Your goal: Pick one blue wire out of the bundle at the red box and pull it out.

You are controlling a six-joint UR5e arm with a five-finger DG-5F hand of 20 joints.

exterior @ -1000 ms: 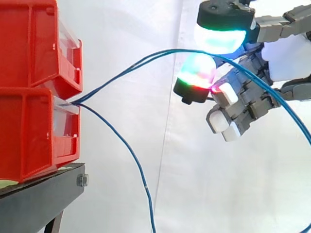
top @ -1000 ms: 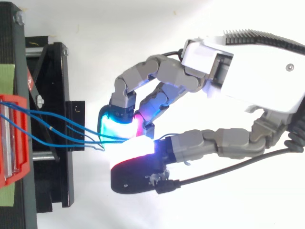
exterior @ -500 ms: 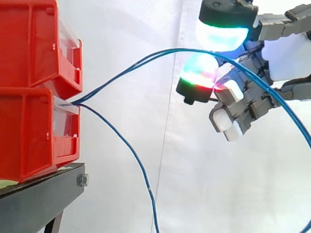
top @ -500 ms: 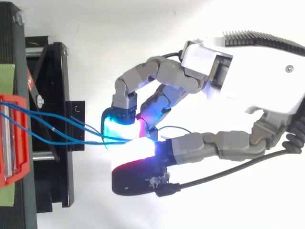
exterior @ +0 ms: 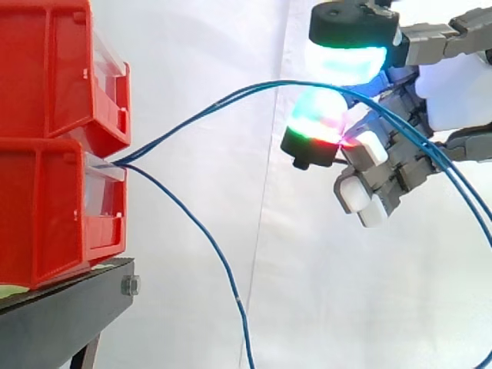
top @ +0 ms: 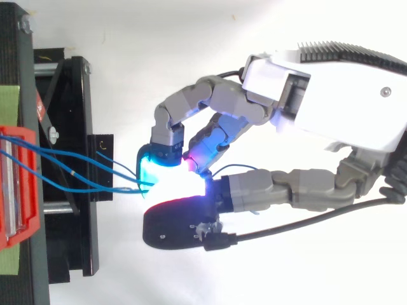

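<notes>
Little has shifted in the last second: my hand (top: 331, 108) sits at much the same spot, right of the bins. The thumb pad (top: 178, 229) has slid a touch, though, and a small loop of blue wire (top: 236, 169) now bulges out behind my fingers. In the side view the strands trailing past me have parted into two. The stacked red bins (exterior: 46, 154) sit at the left on the black stand (exterior: 69, 307), and the bundle (exterior: 117, 163) leaves the gap between them. Two blue wires (exterior: 231, 98) rise from it to my glowing fingertips (exterior: 342, 61), which are clamped together on them. A third wire (exterior: 207, 238) sags free downward. I judge the risk plain: both raised strands seem caught in my pinch, so a pull may drag two out, not one. The loop also hints at slack slipping through the pads, and a smooth wire could slide free if I haul before tightening.
</notes>
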